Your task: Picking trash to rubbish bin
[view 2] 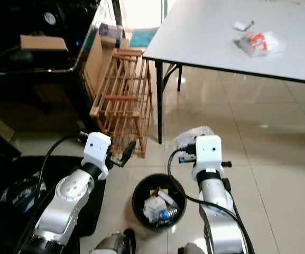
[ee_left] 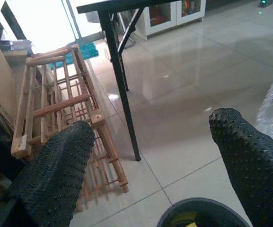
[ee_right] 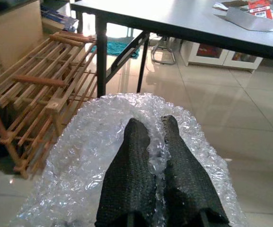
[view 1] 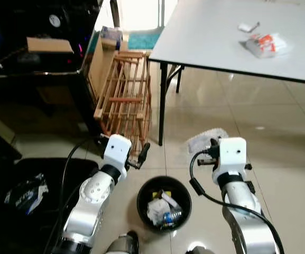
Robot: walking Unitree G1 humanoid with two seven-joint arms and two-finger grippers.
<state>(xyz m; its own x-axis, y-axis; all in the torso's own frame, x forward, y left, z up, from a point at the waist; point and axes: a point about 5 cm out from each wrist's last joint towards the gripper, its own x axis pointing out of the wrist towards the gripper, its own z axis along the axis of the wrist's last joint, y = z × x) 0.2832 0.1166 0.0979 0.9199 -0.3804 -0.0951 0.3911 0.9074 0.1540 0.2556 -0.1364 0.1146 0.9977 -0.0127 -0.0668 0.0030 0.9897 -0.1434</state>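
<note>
A round black rubbish bin (view 1: 164, 204) (already holding crumpled trash) sits on the tiled floor. Just beyond it, the right gripper (ee_right: 156, 142) pinches a sheet of clear bubble wrap (ee_right: 79, 156) — fingers closed. Left of the bin, the left gripper (ee_left: 150, 156) is spread wide, empty.

Wooden rack (view 1: 125, 98) ahead of the left gripper (view 1: 141, 156), grey table (view 1: 215, 37) beyond the right gripper (view 1: 208, 147), cardboard box (view 1: 49, 45) far left.
</note>
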